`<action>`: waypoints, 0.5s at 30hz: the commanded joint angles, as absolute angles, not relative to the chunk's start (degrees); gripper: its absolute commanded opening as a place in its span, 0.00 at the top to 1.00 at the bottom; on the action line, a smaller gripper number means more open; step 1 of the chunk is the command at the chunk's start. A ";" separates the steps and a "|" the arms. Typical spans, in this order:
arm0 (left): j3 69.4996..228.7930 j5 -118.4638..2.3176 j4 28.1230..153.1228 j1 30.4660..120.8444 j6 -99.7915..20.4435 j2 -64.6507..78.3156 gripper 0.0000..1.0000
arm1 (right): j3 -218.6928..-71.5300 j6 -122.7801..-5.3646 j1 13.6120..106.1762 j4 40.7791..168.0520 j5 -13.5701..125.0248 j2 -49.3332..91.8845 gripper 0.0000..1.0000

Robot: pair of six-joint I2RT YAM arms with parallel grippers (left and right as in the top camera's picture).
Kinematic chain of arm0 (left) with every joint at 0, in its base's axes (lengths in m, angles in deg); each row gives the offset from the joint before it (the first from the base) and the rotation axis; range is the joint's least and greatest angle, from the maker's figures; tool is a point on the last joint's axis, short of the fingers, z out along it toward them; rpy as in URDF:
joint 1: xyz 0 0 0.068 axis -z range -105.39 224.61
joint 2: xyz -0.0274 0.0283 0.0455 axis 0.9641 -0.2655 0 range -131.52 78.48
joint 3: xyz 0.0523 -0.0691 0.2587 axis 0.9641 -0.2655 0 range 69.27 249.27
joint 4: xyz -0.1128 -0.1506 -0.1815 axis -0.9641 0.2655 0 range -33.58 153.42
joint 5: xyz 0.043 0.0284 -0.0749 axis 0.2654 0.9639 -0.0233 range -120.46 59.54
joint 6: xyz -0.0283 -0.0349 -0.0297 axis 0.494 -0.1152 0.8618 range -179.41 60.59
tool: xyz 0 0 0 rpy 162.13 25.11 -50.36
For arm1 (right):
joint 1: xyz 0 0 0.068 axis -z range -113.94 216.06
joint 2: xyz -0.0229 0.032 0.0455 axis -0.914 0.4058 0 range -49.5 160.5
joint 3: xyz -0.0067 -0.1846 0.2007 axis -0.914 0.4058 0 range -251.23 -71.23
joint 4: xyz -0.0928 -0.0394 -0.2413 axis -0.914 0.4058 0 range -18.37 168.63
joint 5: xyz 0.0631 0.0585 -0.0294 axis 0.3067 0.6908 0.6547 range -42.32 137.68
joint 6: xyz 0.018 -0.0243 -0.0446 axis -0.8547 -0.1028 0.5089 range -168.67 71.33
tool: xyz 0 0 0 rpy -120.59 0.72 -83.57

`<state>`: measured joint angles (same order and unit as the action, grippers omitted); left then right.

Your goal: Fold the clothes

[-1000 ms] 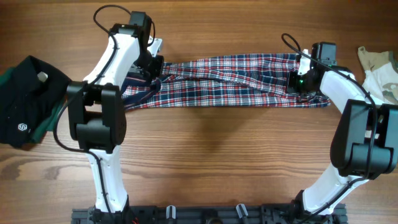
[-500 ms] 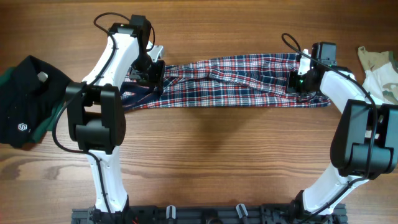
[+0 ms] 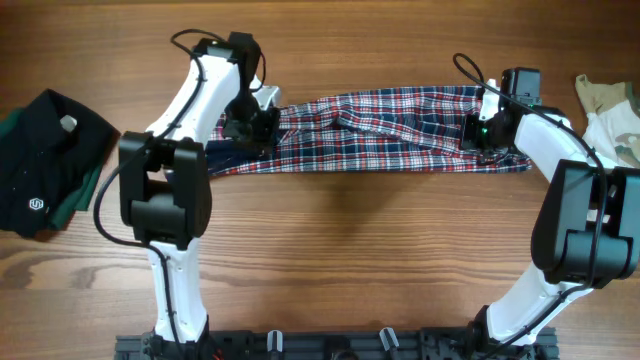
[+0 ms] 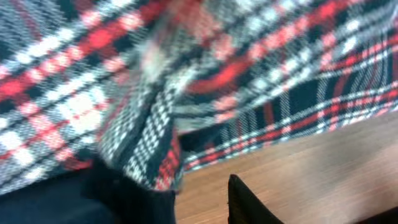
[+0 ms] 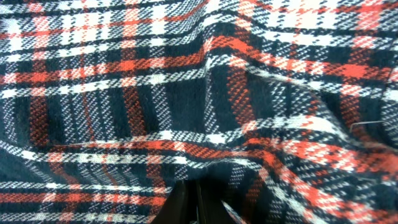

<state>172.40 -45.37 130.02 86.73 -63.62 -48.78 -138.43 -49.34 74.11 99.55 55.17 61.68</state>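
Observation:
A red, white and navy plaid shirt lies stretched in a long band across the far part of the wooden table. My left gripper is at the shirt's left end. In the left wrist view its fingers stand apart with bare wood between them, and plaid cloth drapes over the left finger. My right gripper is at the shirt's right end. In the right wrist view its fingers are pinched together in a fold of the plaid cloth.
A black and green garment lies at the table's left edge. A beige garment lies at the far right edge. Both arms reach in from the near side.
My left gripper has moved right and slightly nearer, bunching the shirt's left end to the right. The right gripper has not moved.

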 commanded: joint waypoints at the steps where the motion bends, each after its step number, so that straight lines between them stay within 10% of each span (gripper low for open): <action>1: 172.21 -46.73 132.53 89.37 -62.77 -47.10 0.62 | -136.36 -50.35 74.00 99.75 53.22 63.56 0.94; 15: 170.46 -29.31 123.38 86.92 -49.70 -38.38 0.43 | -136.36 -50.43 74.72 97.59 36.09 63.58 0.81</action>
